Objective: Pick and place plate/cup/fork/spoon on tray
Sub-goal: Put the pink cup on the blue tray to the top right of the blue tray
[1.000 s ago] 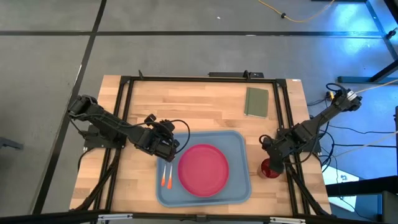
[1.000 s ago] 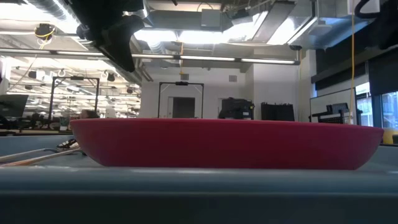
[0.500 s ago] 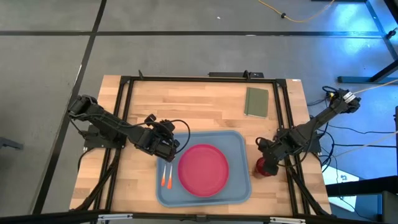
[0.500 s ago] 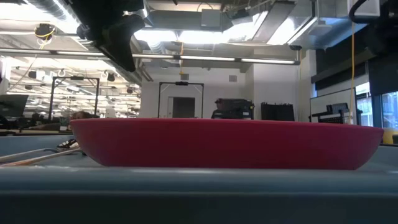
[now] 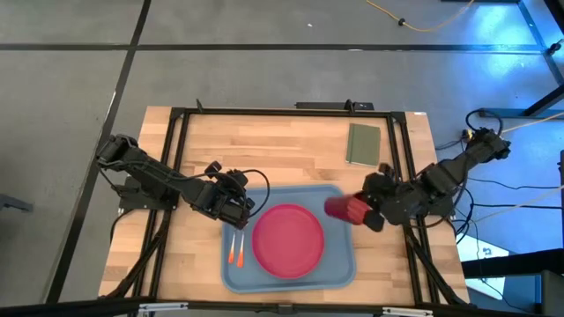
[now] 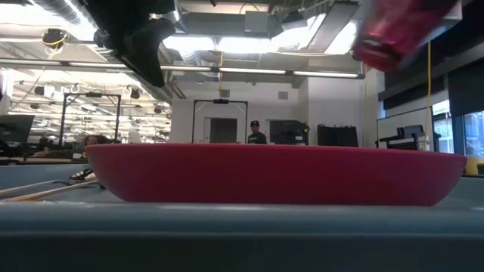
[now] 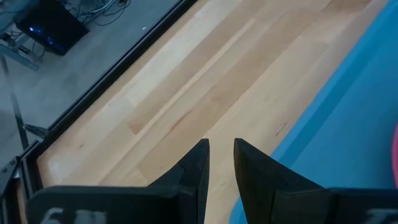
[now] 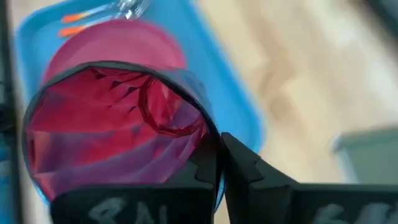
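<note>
Above the tray's right edge, right gripper clamps the cup, lifted; left gripper at tray's left edge, fingers nearly together.

Plate lying in tray, centred. Fork and spoon side by side in tray, left of plate. Cup held above tray's right rim. Pad behind tray, right.

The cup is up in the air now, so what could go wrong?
The right gripper pinches only the rim of the cup, which hangs tilted on its side, so it might slip out. It could also drop onto the plate instead of bare tray, or come down tipped and roll.
</note>
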